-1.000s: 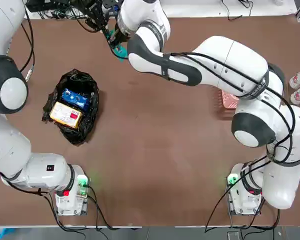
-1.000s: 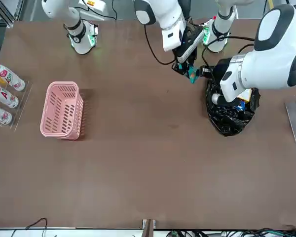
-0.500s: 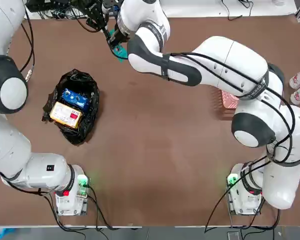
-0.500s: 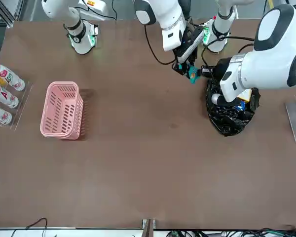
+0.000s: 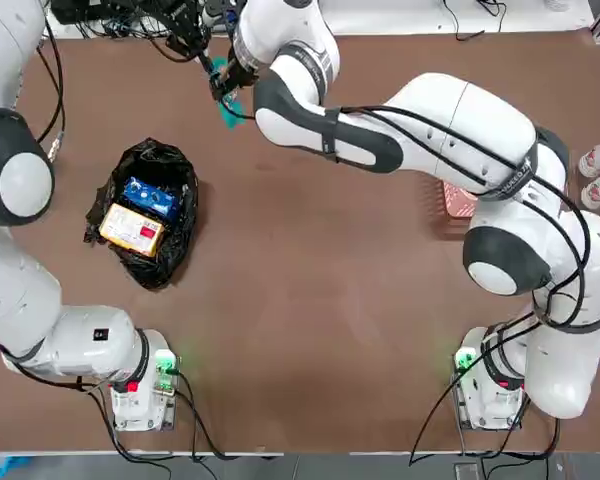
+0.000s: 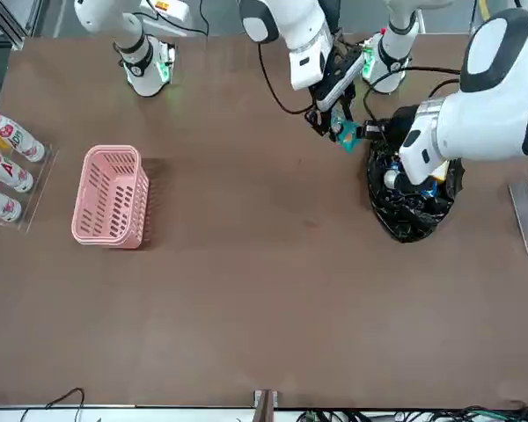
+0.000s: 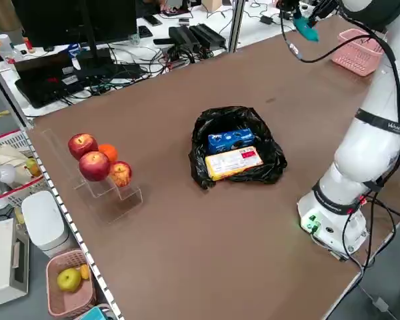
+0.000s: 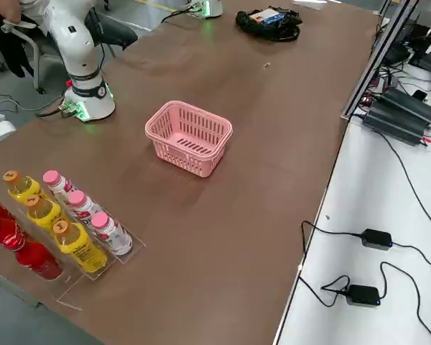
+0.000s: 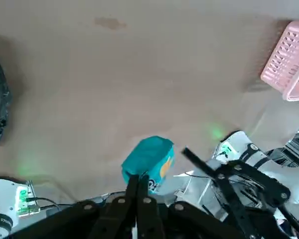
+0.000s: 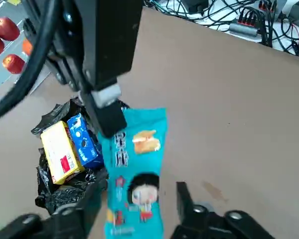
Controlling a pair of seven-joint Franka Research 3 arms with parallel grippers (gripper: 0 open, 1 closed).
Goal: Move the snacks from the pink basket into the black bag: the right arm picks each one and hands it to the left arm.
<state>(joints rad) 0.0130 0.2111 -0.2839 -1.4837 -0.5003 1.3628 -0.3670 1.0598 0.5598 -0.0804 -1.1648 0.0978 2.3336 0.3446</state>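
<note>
Two white robot arms meet near the top left of the overhead picture. Nearest the arm bases, at left centre, the black bag (image 5: 145, 212) lies open on the brown table (image 5: 330, 330), holding a blue snack (image 5: 150, 196) and, beside it, a yellow-orange snack (image 5: 132, 229). Both packets lie flat, their long axes slanting from upper left to lower right. At right centre, mostly hidden under the right arm, a corner of the pink basket (image 5: 458, 200) shows; the right side picture shows nothing inside it. Farther up, the teal-green snack (image 5: 224, 92) hangs above the table between the two grippers, its long axis close to vertical. The left gripper (image 5: 202, 60) is clamped tight on its upper edge. The right gripper (image 5: 230, 82) sits at the packet's lower part with its fingers (image 10: 184, 199) spread apart, clear of the wrapper.
</note>
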